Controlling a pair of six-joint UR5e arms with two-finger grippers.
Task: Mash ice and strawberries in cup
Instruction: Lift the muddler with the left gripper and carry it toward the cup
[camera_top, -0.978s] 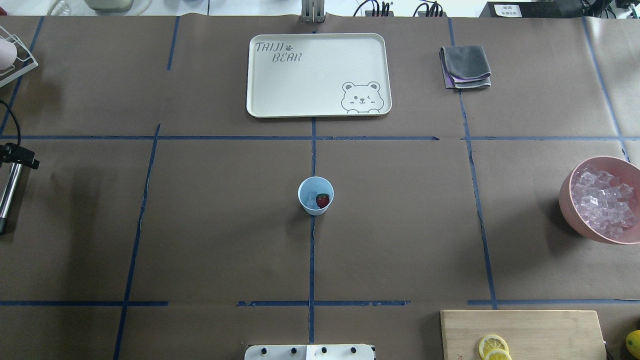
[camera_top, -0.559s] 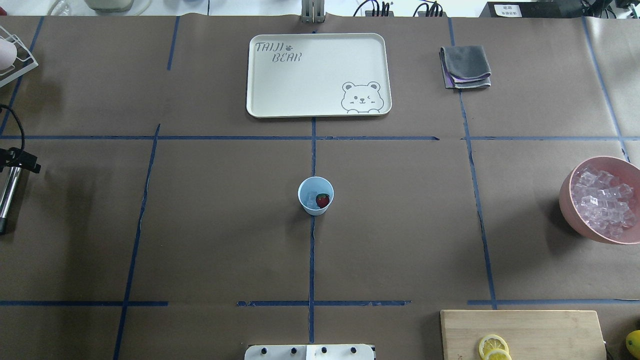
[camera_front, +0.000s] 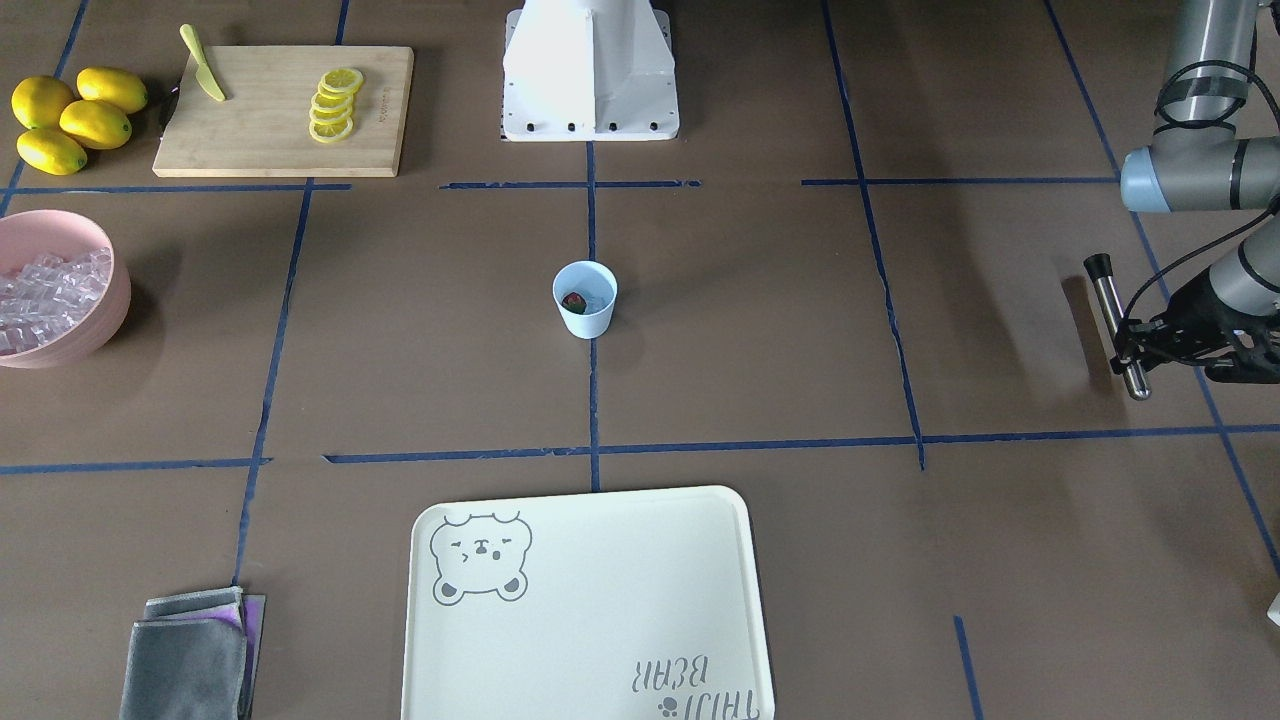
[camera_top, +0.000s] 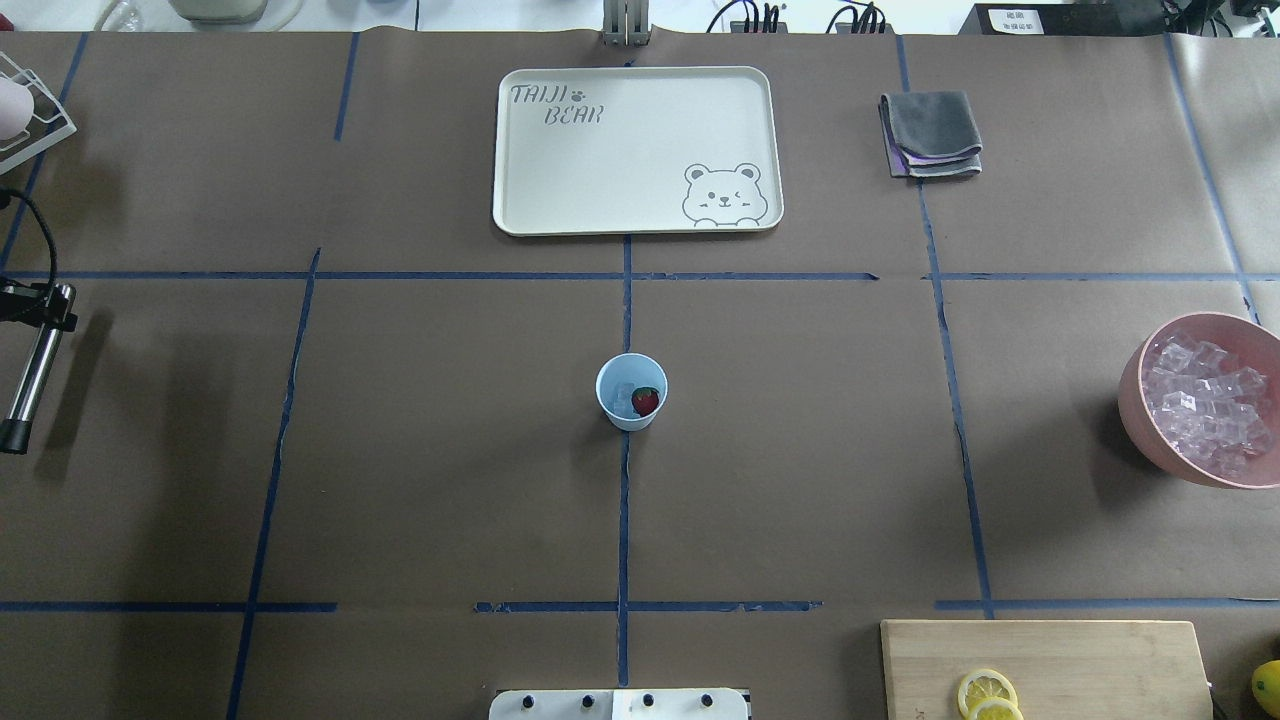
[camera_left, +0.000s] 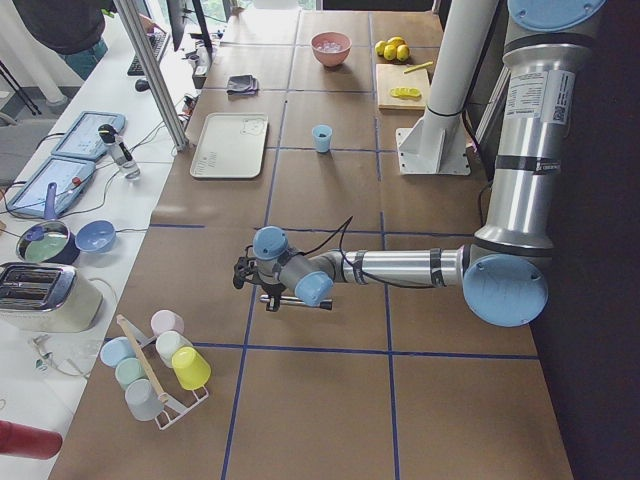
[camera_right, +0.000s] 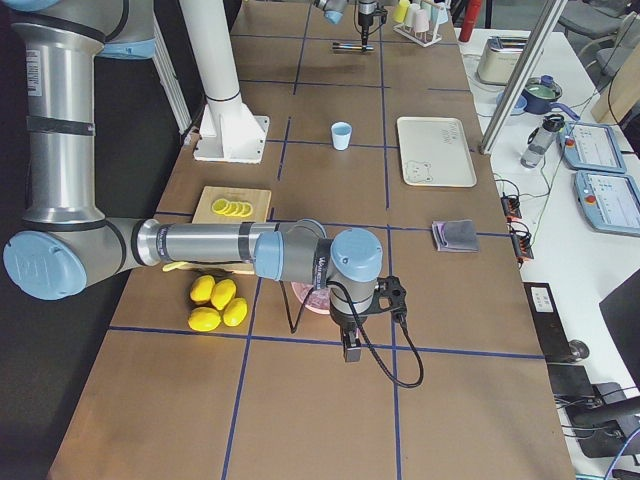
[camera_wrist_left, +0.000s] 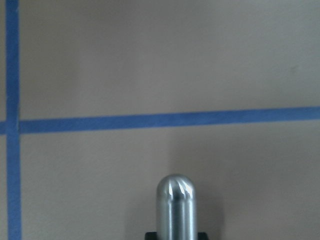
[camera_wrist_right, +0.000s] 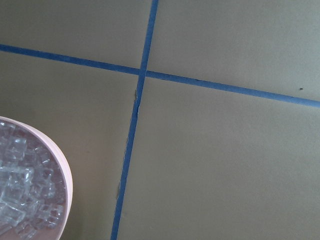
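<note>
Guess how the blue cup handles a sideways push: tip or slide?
Probably light: thin-looking plastic cup holding only some ice and one strawberry. Narrower at the base and standing free on the paper, so an off-centre push may tip or slide it. Walls likely flex if squeezed.

My left arm stretches out low and nearly level over my left end of the table, its wrist bent at the tip. My left gripper is clamped on a steel rod near its rounded end. My right arm reaches out level at the opposite end, wrist turned down, my right gripper pointing at the table; whether its fingers are apart I cannot tell
</note>
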